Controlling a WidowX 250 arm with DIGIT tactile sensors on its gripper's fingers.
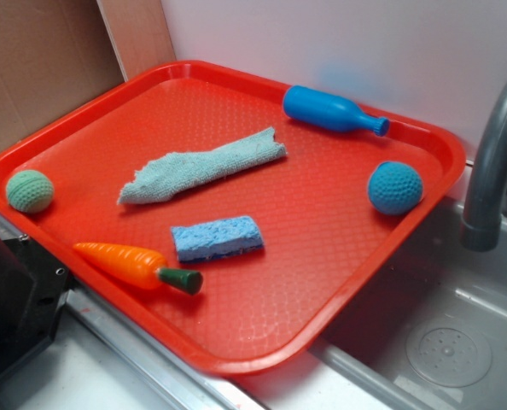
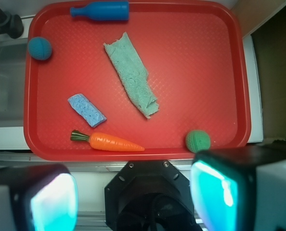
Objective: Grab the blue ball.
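The blue ball (image 1: 395, 188), knobbly and crocheted, rests on the red tray (image 1: 322, 256) near its right edge, close to the sink. The wrist view shows the blue ball (image 2: 40, 48) far off at the upper left of the tray (image 2: 205, 72). My gripper (image 2: 133, 197) hangs high above the tray's near edge, over the robot's black base (image 2: 150, 192). Its two cyan-padded fingers (image 2: 54, 202) stand wide apart with nothing between them. The gripper is outside the exterior view.
On the tray lie a blue plastic bottle (image 1: 332, 110), a pale green cloth (image 1: 202, 165), a blue sponge (image 1: 217, 237), an orange carrot (image 1: 134, 265) and a green crocheted ball (image 1: 29, 190). A grey faucet (image 1: 492, 162) and sink (image 1: 441, 342) stand right of the tray.
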